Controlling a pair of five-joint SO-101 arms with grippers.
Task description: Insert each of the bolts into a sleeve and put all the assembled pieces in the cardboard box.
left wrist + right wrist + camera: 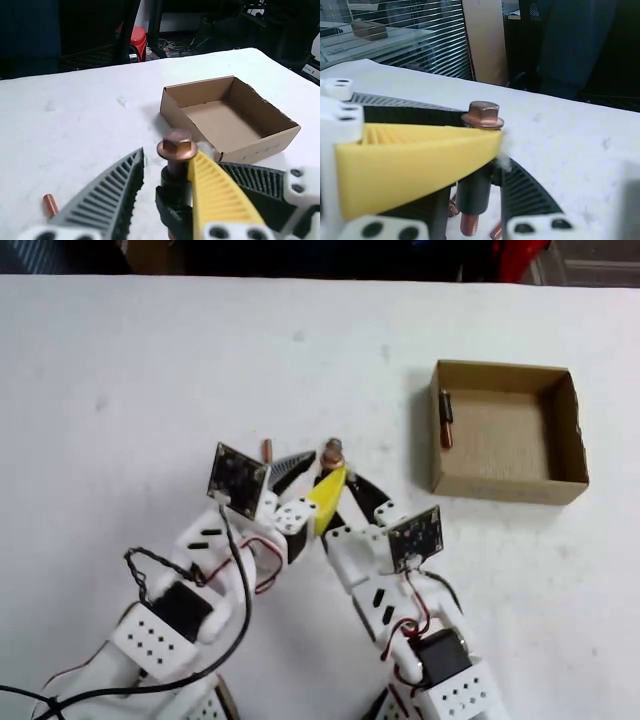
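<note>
1. Both arms meet near the middle of the white counter (150, 370), hands tip to tip over one bolt (175, 147).
2. The bolt stands upright, hex head on top. Its shank runs down through a black sleeve (474, 192), and the threaded end pokes out below (copper colour, easy to spot).
3. Left hand (167, 156): parted. Its yellow finger (220, 200) lies against the bolt just under the head. Its grey finger (105, 200) stands off on the other side, with bare counter showing in the gap.
4. So the bolt sits between the left hand's tips, touched on one side and not pinched.
5. Right hand (479, 172): its two black fingers close in on the sleeve from either side, and it looks clamped there. The left hand's yellow finger crosses in front and hides the contact itself.
6. A loose bolt (267, 449) lies flat on the counter just beside the left hand, on the side away from the right arm.
7. The cardboard box (505, 485) sits well apart from both hands, out on the right arm's side, open top up.
8. One assembled piece (446, 418) lies in the box along the wall nearest the hands.
</note>
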